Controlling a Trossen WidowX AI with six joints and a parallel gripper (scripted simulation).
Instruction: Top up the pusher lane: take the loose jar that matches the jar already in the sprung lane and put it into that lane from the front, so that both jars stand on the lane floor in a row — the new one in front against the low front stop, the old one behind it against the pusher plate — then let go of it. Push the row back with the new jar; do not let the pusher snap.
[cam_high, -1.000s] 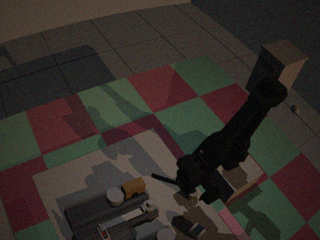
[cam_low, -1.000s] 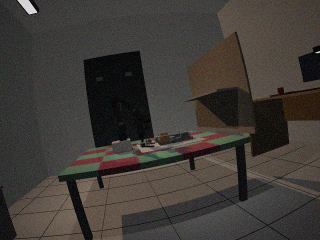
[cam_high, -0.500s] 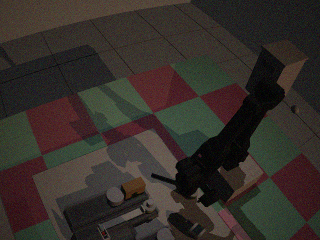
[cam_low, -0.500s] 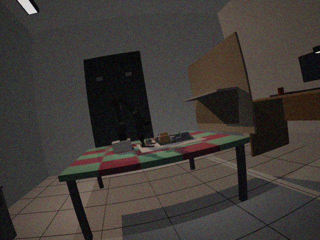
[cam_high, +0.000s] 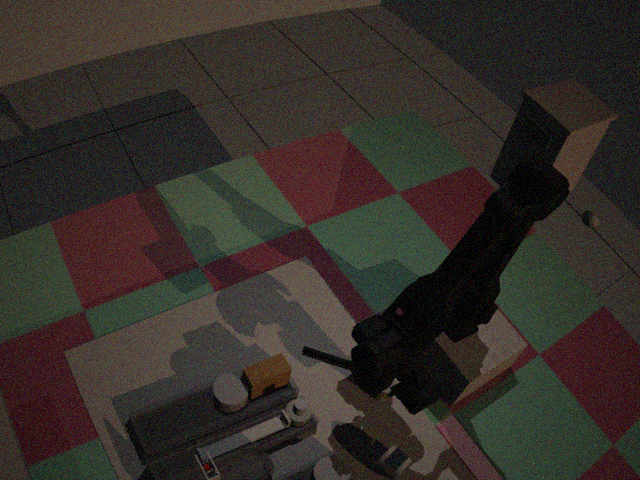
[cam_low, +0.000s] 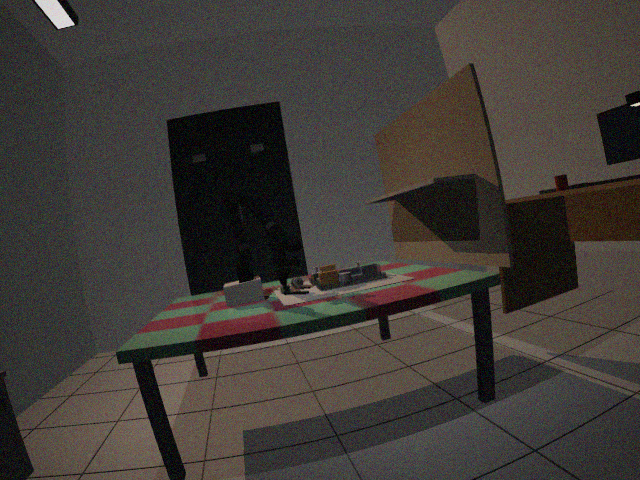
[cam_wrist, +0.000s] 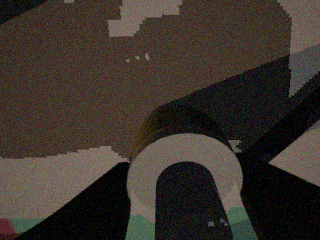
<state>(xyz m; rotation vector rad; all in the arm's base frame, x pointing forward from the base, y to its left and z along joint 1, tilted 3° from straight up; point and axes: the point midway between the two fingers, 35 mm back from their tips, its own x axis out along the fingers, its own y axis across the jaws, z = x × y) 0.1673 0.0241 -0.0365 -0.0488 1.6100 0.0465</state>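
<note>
The loose jar (cam_wrist: 188, 145) has a pale ring-shaped lid with a tall knob and a dark, brownish body. It stands on the pale mat (cam_high: 98, 356). My gripper (cam_wrist: 182, 167) (cam_high: 383, 392) points down around it, with one black finger against each side, shut on it. In the top view the hand hides this jar. A similar jar (cam_high: 305, 416) with a pale knobbed lid is at the near end of the sprung lane, in front of the long pale strip (cam_high: 248, 432). The lane floor and front stop are too dark to make out.
A black rod (cam_high: 326, 356) lies beside the hand. A flat-lidded jar (cam_high: 230, 391) and an orange block (cam_high: 267, 373) are at the neighbouring lane. A dark bottle (cam_high: 356, 445) lies near the lane's front. A pale box (cam_low: 244, 292) stands behind the hand.
</note>
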